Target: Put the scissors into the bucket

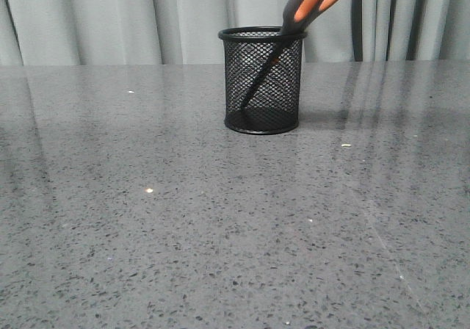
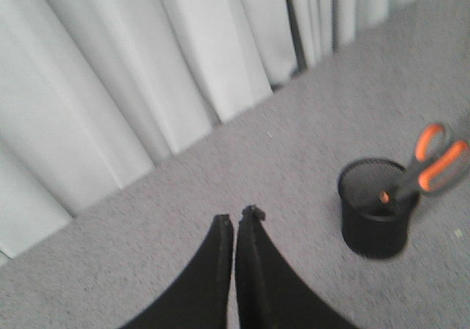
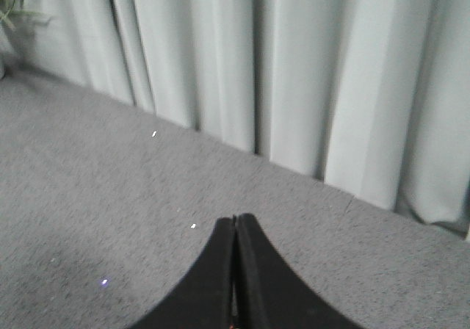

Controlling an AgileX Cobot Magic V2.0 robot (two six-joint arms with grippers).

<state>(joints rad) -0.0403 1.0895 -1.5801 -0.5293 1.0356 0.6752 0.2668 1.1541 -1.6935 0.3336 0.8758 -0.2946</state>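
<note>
The black wire-mesh bucket (image 1: 262,79) stands upright on the grey table, at the back centre of the front view. The scissors (image 1: 312,2) stand in it, blades down, and lean to the right with the grey and orange handles above the rim. Both also show in the left wrist view: the bucket (image 2: 376,215) and the scissors (image 2: 433,164). My left gripper (image 2: 239,217) is shut and empty, off to one side of the bucket. My right gripper (image 3: 236,219) is shut and empty over bare table. Neither gripper shows in the front view.
Pale grey curtains (image 1: 110,17) hang behind the table's far edge. The speckled grey tabletop (image 1: 220,233) stretches in front of the bucket. A green plant (image 3: 11,2) shows at one corner of the right wrist view.
</note>
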